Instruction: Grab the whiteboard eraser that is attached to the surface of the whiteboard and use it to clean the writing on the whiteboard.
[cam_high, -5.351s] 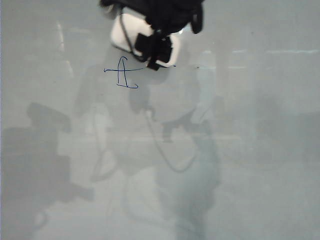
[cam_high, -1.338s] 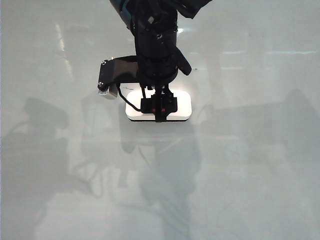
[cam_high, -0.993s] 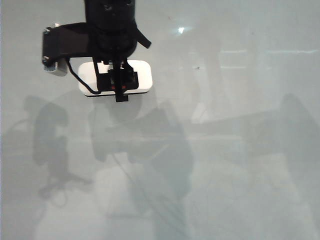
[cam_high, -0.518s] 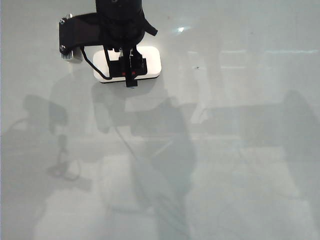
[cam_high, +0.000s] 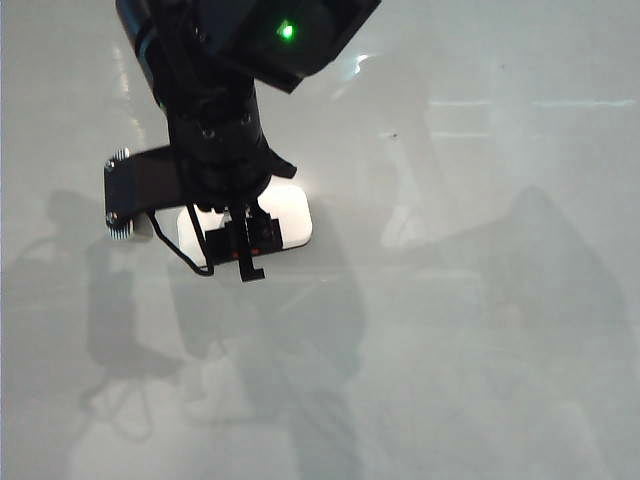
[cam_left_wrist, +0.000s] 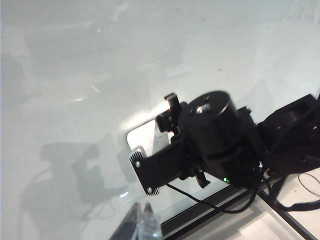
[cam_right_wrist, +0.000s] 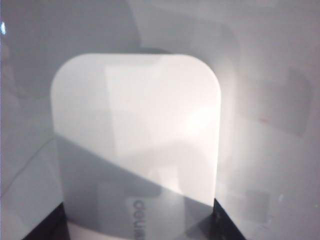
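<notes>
1. Exterior: right hand (cam_high: 247, 250) clamps the whiteboard eraser (cam_high: 290, 222), pressing it flat on the whiteboard (cam_high: 480, 330), left of centre; no writing visible.
2. Left wrist: left hand (cam_left_wrist: 141, 225) shut on nothing; eraser (cam_left_wrist: 142, 139) under the right arm.
3. Right wrist: eraser (cam_right_wrist: 145, 130) between the dark fingers (cam_right_wrist: 50, 225).

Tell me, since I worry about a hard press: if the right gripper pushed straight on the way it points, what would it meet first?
The right gripper points nearly level at the board and is shut on the white rounded-rectangle whiteboard eraser. Going on, the eraser would press straight into the glossy pale grey whiteboard; it looks to be on it, though depth is unclear.
</notes>
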